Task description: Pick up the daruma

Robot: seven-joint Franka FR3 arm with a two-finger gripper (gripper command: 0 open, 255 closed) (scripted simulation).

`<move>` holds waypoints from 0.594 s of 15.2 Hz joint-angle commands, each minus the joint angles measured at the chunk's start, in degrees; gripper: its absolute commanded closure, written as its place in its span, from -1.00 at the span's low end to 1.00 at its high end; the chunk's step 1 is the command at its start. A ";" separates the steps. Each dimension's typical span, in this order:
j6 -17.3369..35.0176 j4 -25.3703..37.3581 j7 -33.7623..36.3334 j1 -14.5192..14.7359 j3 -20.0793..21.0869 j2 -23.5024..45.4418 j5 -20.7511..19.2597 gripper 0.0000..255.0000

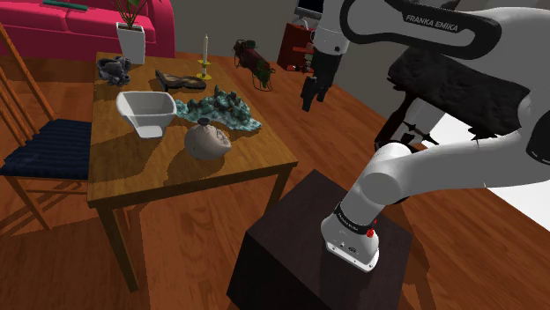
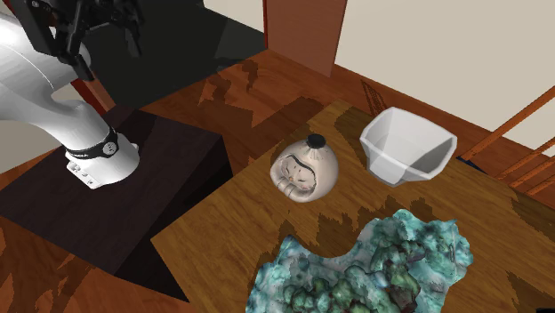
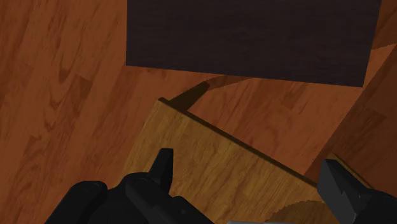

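Nothing grasped yet: in the shoulder view my claw point(image 1: 308, 99) hangs, fingers apart, at two o'clock from the daruma point(image 1: 208, 141), which lies on the surface point(image 1: 159, 173) beside the white bowl point(image 1: 145, 113). Approach, grip and lift remain.

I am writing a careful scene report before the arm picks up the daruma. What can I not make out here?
Shoulder view: the face of the daruma and the dark things at the far end of the table are too small to read.
Second exterior view: the bottom edge cuts off the teal lump.
Wrist view: the bottom edge cuts off a pale sliver, which I cannot name.
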 commanded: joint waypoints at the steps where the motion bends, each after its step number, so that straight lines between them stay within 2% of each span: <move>1: 0.00 0.00 0.00 0.00 0.00 0.00 0.00 -1.00; 9: 11.70 4.77 5.55 0.31 3.79 16.71 2.20 -1.00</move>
